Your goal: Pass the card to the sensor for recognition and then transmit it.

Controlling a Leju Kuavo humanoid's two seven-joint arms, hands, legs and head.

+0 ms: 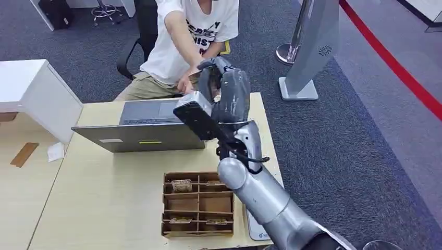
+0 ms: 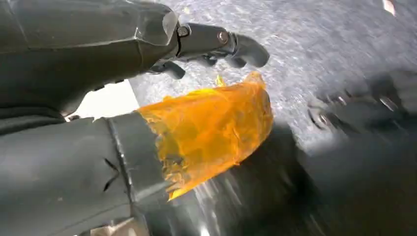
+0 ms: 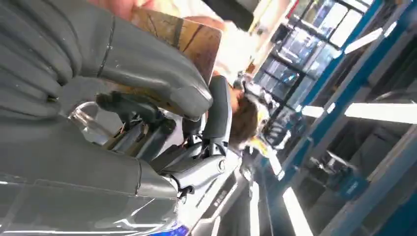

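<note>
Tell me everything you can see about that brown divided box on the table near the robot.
The box looks like brown cardboard, a low open tray split by thin walls into two columns of shallow compartments. Several compartments hold small brownish cards; others look bare. It lies flat on the pale wooden table, near the edge closest to the robot, in front of the grey laptop. The robot's silver right arm reaches over its right corner; whether the arm touches it cannot be told. Neither hand holds it.

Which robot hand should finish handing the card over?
Right. The right robot hand is raised over the table, holding the card by the person's hand. The left robot hand hangs over the floor.
</note>
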